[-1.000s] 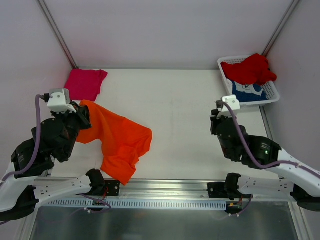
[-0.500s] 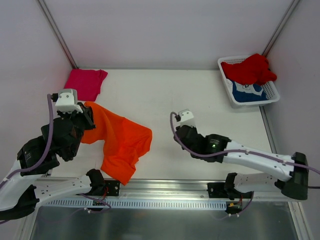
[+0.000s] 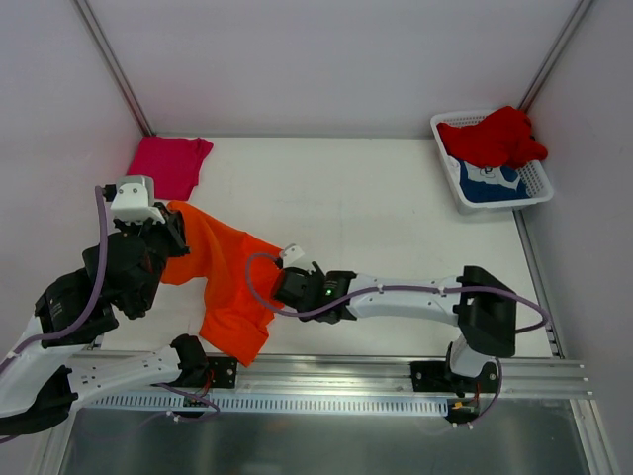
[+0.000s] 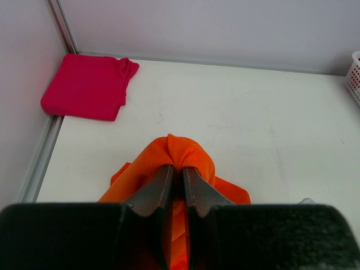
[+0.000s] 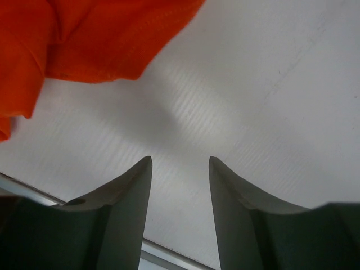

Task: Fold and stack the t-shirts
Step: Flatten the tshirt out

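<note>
Left hand (image 4: 175, 167) clamped on a raised fold of the bright orange cloth t-shirt (image 3: 237, 282), probably to lift and spread it. Right hand (image 5: 180, 160) spread, gripping nothing, low beside the shirt's 3 o'clock hem, likely after a second corner. Shirt crumpled at 8 o'clock on the white tabletop (image 3: 396, 198). Folded magenta-pink t-shirt (image 3: 170, 163) at 10. Red t-shirt (image 3: 495, 137) and blue t-shirt (image 3: 490, 183) in the white lattice basket (image 3: 539, 196) at 2. Open room toward 12, front edge close at 6.
</note>
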